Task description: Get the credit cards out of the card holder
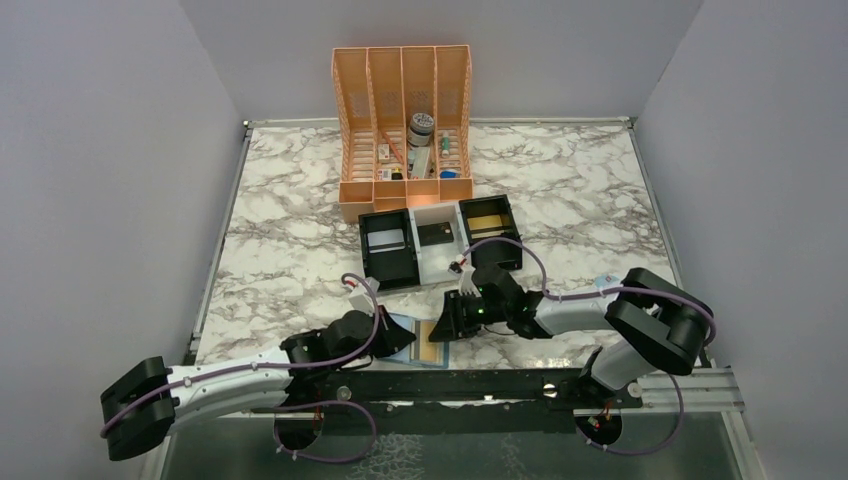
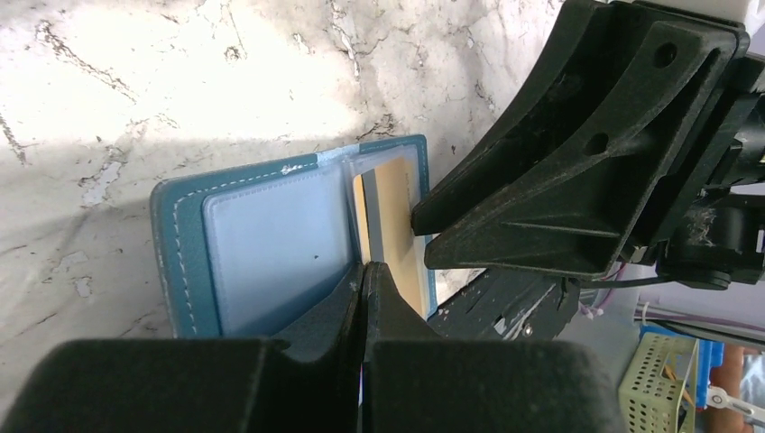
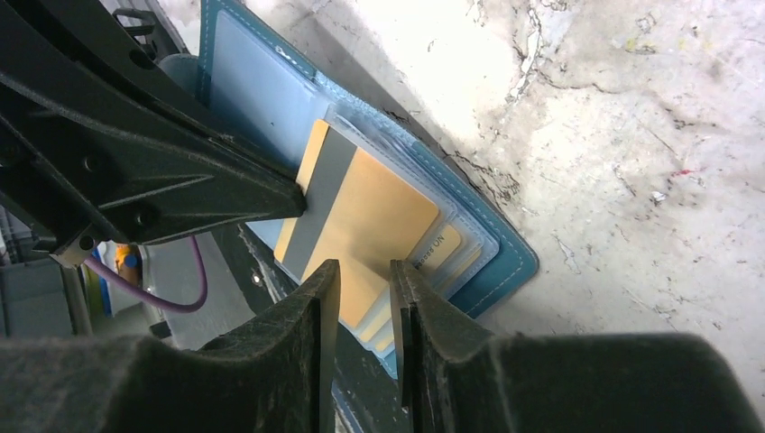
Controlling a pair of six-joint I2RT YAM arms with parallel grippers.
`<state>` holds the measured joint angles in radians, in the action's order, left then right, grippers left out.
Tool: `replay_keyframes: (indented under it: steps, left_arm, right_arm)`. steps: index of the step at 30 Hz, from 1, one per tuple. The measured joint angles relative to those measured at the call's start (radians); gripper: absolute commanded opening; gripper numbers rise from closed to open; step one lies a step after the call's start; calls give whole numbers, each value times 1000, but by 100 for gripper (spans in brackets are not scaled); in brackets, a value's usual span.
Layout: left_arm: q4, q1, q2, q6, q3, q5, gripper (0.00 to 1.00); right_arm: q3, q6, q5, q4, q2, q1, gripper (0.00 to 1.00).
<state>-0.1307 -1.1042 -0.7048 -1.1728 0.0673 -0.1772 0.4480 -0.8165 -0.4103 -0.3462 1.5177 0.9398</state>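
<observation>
My right gripper [image 3: 363, 269] has its jaws parted a little, with a slim gap showing between them. Nothing is pinched. It is poised at the near edge of the top credit card [image 3: 379, 212], and I cannot tell whether either jaw touches it.

That gold card, grey stripe across one end, lies still in its pocket, straight ahead of the fingertips. Beneath it, the other credit cards [image 3: 444, 245] sit tucked deeper.

Just left of the tips, my left gripper [image 2: 364, 269] is clenched on nothing. Its closed point rests at the fold of the blue card holder [image 3: 510, 271], beside the card's striped end. I judge it is pinning the holder down.

The holder lies open on the marble table [image 3: 631, 135]. A black-and-white tray [image 1: 438, 262] stands well beyond.

I judge the first card is not yet being drawn out. Next I need to open the left jaws, then close them on the card's striped end.
</observation>
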Motion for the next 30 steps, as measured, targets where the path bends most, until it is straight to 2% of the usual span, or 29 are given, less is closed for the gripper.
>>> replay_keyframes:
  steps: [9,16,25,27,28,30]
  left_arm:
    - [7,3,15,6,-3,-3,3]
    - [-150,3,-130,-30,-26,-4,2]
    - [-319,-23,-299,-79,-13,-40,3]
    - [-355,-48,-358,-90,4,-50,9]
    - [-371,-61,-389,-93,16,-56,17]
    - [-410,-93,-454,-97,43,-68,27]
  right_arm:
    - [-1,-2,1,-9,3,-1,32]
    - [-6,14,111,158,-101,-5,37]
    - [-72,27,170,294,-258,-65,37]
    - [-83,28,170,298,-276,-78,37]
    - [-87,28,170,298,-282,-81,37]
    - [-93,28,167,299,-291,-86,37]
